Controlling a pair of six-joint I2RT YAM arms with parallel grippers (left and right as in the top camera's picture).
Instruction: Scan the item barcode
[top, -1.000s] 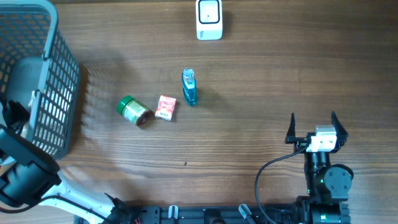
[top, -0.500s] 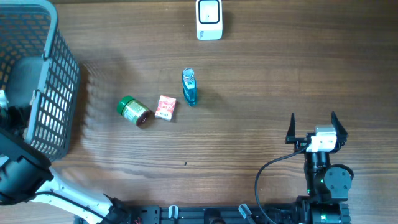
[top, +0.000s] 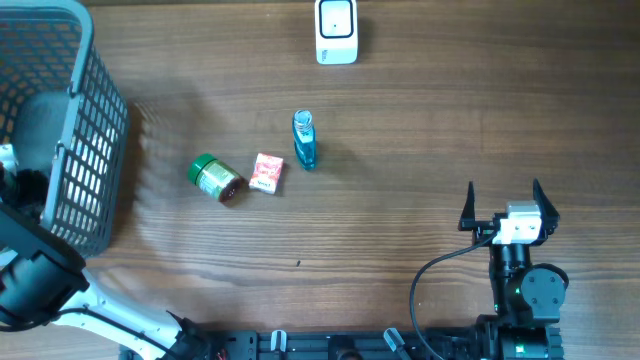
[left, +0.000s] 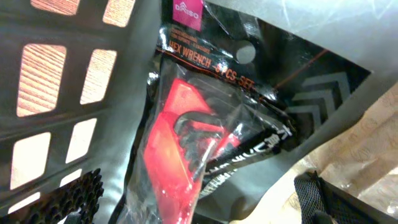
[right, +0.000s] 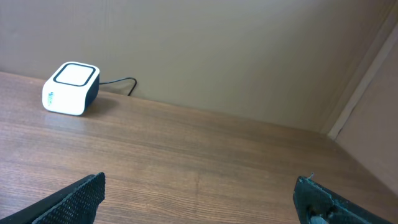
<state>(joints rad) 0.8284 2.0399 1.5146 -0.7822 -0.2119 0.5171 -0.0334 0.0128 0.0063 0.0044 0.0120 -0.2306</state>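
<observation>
Wooden table, bare grain, plain beige wall behind it. Grey mesh basket fills the far left corner. White scanner sits at the far edge, about the middle, with its cable running to the wall. Green jar on its side, small red box just beside it, blue bottle near the box, all mid-table. The whole right half is free for moving.

Left gripper is down inside the basket, fingers spread wide, gripping nothing. The red hex wrench pack lies on the basket floor under it. Right gripper is near the front right edge, jaws wide apart and empty.
</observation>
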